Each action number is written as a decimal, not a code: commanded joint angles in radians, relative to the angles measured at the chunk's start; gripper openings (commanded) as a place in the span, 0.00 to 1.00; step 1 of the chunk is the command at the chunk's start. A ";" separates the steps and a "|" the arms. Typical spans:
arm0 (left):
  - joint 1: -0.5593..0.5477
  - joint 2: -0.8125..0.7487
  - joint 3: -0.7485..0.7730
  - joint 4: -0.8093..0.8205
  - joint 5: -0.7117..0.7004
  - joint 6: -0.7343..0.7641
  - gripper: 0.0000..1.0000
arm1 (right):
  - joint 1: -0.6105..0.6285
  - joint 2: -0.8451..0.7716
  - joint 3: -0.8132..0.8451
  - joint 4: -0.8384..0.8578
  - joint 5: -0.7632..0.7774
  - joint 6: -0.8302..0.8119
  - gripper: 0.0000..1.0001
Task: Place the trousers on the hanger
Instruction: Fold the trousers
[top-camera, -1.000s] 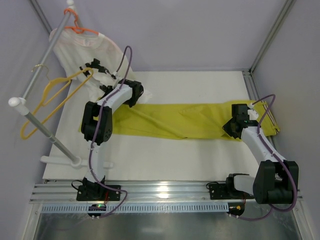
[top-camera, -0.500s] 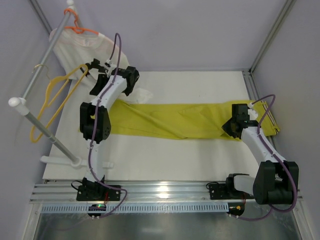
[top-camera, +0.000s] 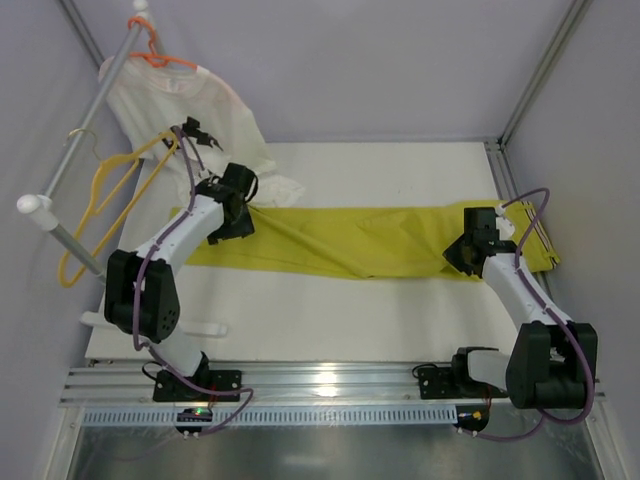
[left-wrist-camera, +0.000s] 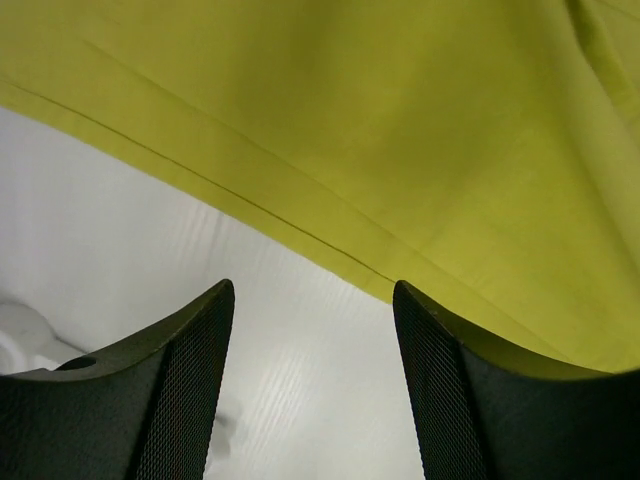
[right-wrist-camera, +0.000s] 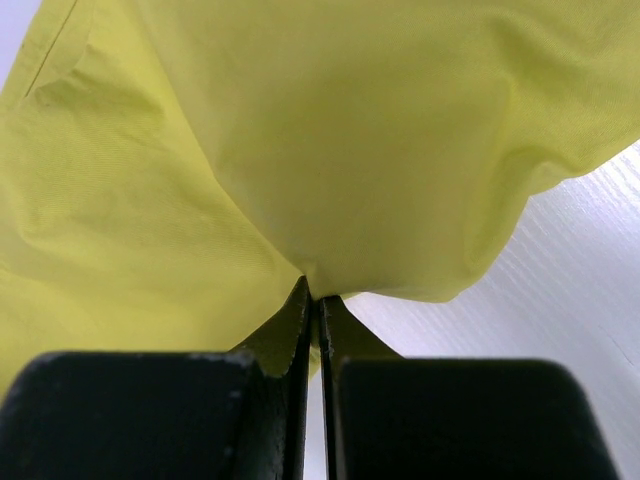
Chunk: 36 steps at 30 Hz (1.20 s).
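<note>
- Trousers (top-camera: 350, 240): yellow-green, lying flat and stretched lengthwise across the white desk (top-camera: 350, 310), some creases near the middle. None of the cloth is on the hanger.
- Hanger (top-camera: 135, 155): thin, yellow, hooked on the slanted rail (top-camera: 85, 130) at far left, off the desk and apart from the trousers.
- White T-shirt (top-camera: 180, 100) hangs on an orange hanger (top-camera: 160, 58) higher on the same rail.
- Left tool (left-wrist-camera: 312, 300): at the trousers' left end, fingers (left-wrist-camera: 180, 380) spread apart with nothing between them. Its wrist view shows bare desk in the gap and a hemmed edge of the cloth just beyond.
- Right tool (right-wrist-camera: 312, 290): at the trousers' right end, tips pressed together and pinching a fold of the yellow cloth, which bunches up from the grip.
</note>
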 joint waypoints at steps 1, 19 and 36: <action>0.106 -0.001 -0.118 0.193 0.221 -0.066 0.65 | 0.000 -0.024 0.000 0.040 -0.034 -0.012 0.04; 0.237 0.061 -0.114 0.248 0.054 -0.399 0.38 | 0.000 -0.038 -0.041 0.088 -0.062 -0.028 0.04; 0.327 0.145 -0.169 0.314 0.012 -0.455 0.52 | 0.000 -0.023 -0.063 0.134 -0.089 -0.036 0.04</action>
